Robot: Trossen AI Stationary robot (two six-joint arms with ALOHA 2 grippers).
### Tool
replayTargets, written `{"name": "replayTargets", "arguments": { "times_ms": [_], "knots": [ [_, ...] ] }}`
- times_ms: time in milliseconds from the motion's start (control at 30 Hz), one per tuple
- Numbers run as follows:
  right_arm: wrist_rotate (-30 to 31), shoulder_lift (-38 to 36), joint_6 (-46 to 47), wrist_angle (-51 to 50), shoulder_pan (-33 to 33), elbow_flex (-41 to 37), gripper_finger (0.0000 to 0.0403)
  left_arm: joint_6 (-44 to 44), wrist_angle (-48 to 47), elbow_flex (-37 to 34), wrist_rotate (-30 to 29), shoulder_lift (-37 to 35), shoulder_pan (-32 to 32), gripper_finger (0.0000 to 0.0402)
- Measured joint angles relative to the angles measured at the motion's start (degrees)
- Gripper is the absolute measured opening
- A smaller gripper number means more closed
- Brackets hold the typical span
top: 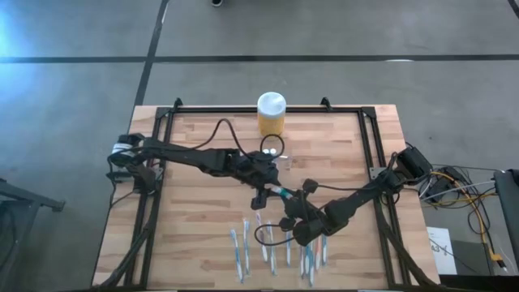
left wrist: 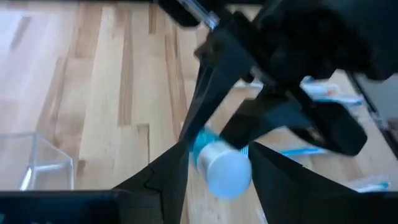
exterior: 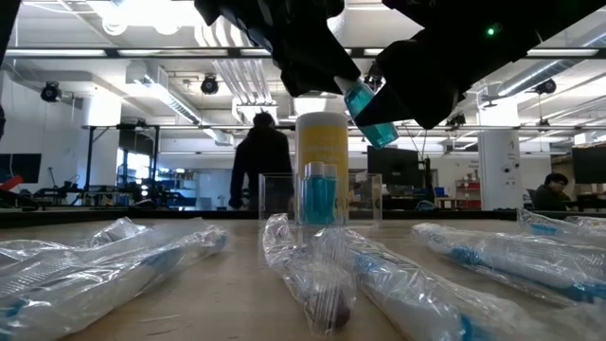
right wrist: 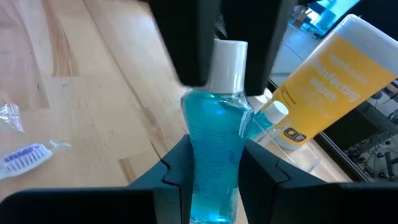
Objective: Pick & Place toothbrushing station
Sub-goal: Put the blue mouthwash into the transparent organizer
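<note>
— Holder (exterior: 365, 201) where?
— On table, just before jar (top: 272, 113), near both grippers. Holds two small blue bottles (exterior: 317, 201), upright.
— And the tools?
— Right gripper (right wrist: 212, 155) clamped on third bottle (right wrist: 214, 118), raised off table, likely for a handover. Left gripper (left wrist: 221, 171) around its cap; gripping yet or not, cannot tell.

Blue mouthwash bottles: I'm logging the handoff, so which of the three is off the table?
The blue bottle gripped by the right end effector, its white cap between the left end effector's fingers. The other two bottles stand in the clear holder.
</note>
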Motion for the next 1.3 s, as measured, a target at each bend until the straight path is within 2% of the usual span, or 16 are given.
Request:
{"name": "replayTargets", "arguments": {
  "times_ms": [233,433,767,867,1133,1300],
  "knots": [
    [0.0,0.0,0.0,0.0,0.0,0.0,0.0089,-0.3,-0.4,0.0,-0.1,0.1,0.0,0.0157],
    [-0.2,0.0,0.6,0.1,0.0,0.0,0.0089,1.1,-0.4,0.0,-1.0,0.1,-0.1,0.0103],
    [-0.2,0.0,0.2,0.0,0.0,0.0,0.0096,4.4,-0.5,-0.1,-1.4,0.1,-0.5,0.0100],
    [-1.1,0.0,-1.2,-0.1,0.0,0.0,0.0122,5.2,-0.9,-0.1,-1.6,0.1,-0.6,0.0100],
    [-1.5,0.0,-3.4,-0.3,0.5,0.0,0.0227,6.2,-1.3,0.0,-1.4,-1.3,-0.7,0.0100],
    [-1.5,0.0,-3.2,-0.3,0.8,0.0,0.0260,9.6,-7.4,1.5,-1.6,-3.1,-0.5,0.0100]
  ]
}}
